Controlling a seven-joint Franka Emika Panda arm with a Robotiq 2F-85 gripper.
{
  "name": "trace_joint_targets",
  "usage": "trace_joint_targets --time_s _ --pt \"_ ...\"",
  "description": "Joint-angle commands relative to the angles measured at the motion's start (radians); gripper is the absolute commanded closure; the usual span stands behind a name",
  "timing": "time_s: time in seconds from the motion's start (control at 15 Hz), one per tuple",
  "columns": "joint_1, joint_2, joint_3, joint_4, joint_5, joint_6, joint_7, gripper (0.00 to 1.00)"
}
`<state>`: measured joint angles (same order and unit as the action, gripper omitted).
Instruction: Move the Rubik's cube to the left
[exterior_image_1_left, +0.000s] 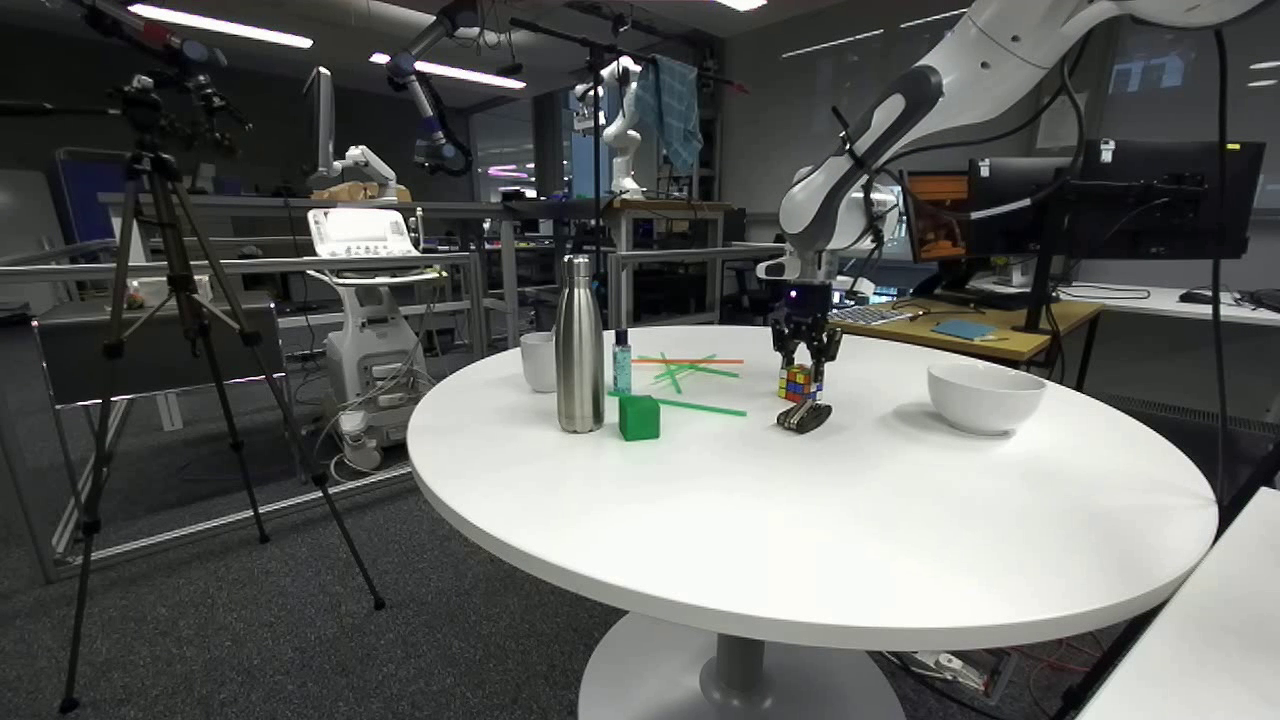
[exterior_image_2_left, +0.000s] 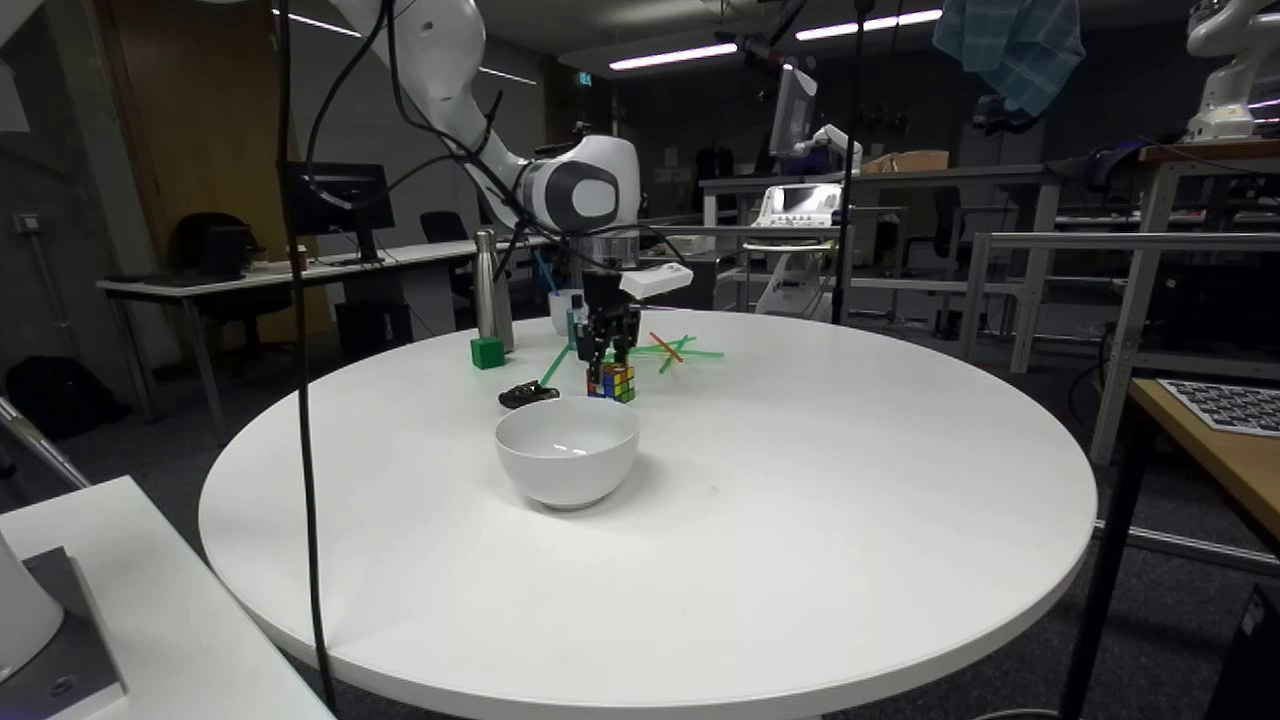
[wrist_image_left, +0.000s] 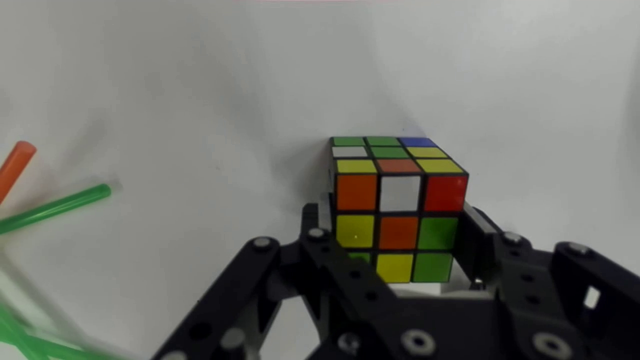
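Observation:
The Rubik's cube (wrist_image_left: 398, 229), with facelets of several colours on dark edges, fills the middle of the wrist view. My gripper (wrist_image_left: 398, 212) is shut on it, with one finger pressed to each of two opposite sides. The left finger covers part of the cube's lower left corner there. In both exterior views the gripper (exterior_image_1_left: 803, 370) points straight down and the cube (exterior_image_2_left: 619, 384) appears to rest on the white round table (exterior_image_1_left: 850, 520). From an exterior view, a finger hides part of the cube (exterior_image_1_left: 796, 384).
A flat dark object (exterior_image_1_left: 804, 416) lies close beside the cube. The white bowl (exterior_image_2_left: 567, 460) stands nearby. Loose green and orange straws (exterior_image_1_left: 700, 407) lie across the table. Farther along are a green block (exterior_image_1_left: 639, 417), a steel bottle (exterior_image_1_left: 580, 350), a small clear bottle (exterior_image_1_left: 621, 365) and a white mug (exterior_image_1_left: 538, 362).

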<state>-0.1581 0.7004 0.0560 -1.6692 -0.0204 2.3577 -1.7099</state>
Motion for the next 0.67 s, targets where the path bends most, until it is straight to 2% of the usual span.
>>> trace_joint_targets --time_s 0.0,0.6 --pt "-0.010 0.001 0.009 0.039 -0.010 -0.033 -0.004 0.67" --pt "0.001 -0.127 0.016 -0.059 0.006 0.049 0.034 0.67"
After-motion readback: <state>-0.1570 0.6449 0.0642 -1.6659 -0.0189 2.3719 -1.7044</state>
